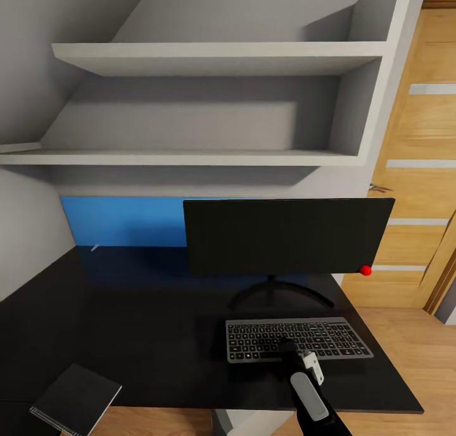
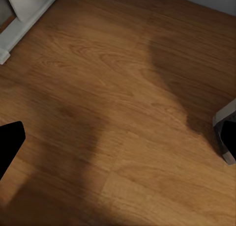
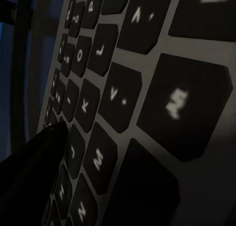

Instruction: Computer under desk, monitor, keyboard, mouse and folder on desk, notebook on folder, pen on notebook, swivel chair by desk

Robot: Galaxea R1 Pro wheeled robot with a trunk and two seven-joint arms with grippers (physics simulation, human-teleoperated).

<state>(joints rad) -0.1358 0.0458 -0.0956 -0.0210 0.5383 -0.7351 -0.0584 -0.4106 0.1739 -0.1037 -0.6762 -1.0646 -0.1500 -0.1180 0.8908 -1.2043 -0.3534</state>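
The monitor (image 1: pixel 288 235) stands on the glossy black desk (image 1: pixel 139 322), its two curved, splayed legs behind the keyboard (image 1: pixel 297 338). The silver-grey keyboard lies flat in front of the monitor. My right gripper (image 1: pixel 288 347) reaches over its front edge. In the right wrist view the black keys (image 3: pixel 123 93) are very close and one dark finger (image 3: pixel 34 182) rests on them; the other finger is hidden. The dark grey notebook (image 1: pixel 76 398) lies at the desk's near left corner. A thin pale streak, possibly the pen (image 1: pixel 95 247), lies far back left. My left gripper (image 2: pixel 118 142) hangs open over wooden floor.
Two grey shelves (image 1: pixel 215 59) hang above the desk, and a blue wall panel (image 1: pixel 120 221) runs behind it. A wooden door (image 1: pixel 418 170) is to the right. A small red ball (image 1: pixel 365 271) sits by the monitor's lower right corner. A pale object (image 2: pixel 24 10) borders the floor.
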